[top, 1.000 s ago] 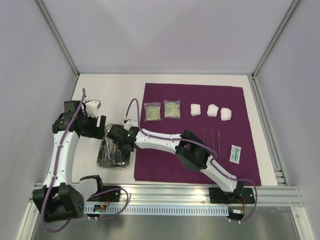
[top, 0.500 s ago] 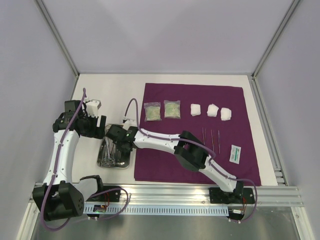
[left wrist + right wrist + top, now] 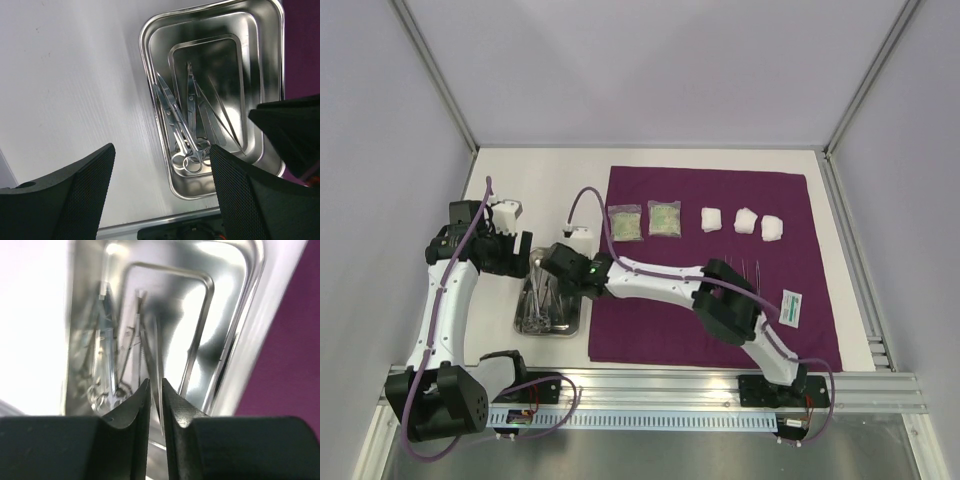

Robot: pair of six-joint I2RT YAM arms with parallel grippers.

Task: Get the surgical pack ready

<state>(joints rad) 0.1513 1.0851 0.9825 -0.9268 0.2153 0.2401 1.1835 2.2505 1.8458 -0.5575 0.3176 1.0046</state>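
I'm running this rig in a robotics lab cell: a white tabletop (image 3: 540, 185) walled on three sides by plain pale panels (image 3: 650, 70) set in aluminium posts (image 3: 435, 75), with a slotted aluminium rail (image 3: 660, 385) across the near edge where both arm bases (image 3: 785, 388) are bolted and purple cables (image 3: 486, 195) loop.

The top external camera looks steeply down from above and behind the arm bases, taking in the whole bench (image 3: 540, 180). The left wrist camera faces down from fairly near. The right wrist camera sits very close and low. All three views share the steel tray (image 3: 548, 331).
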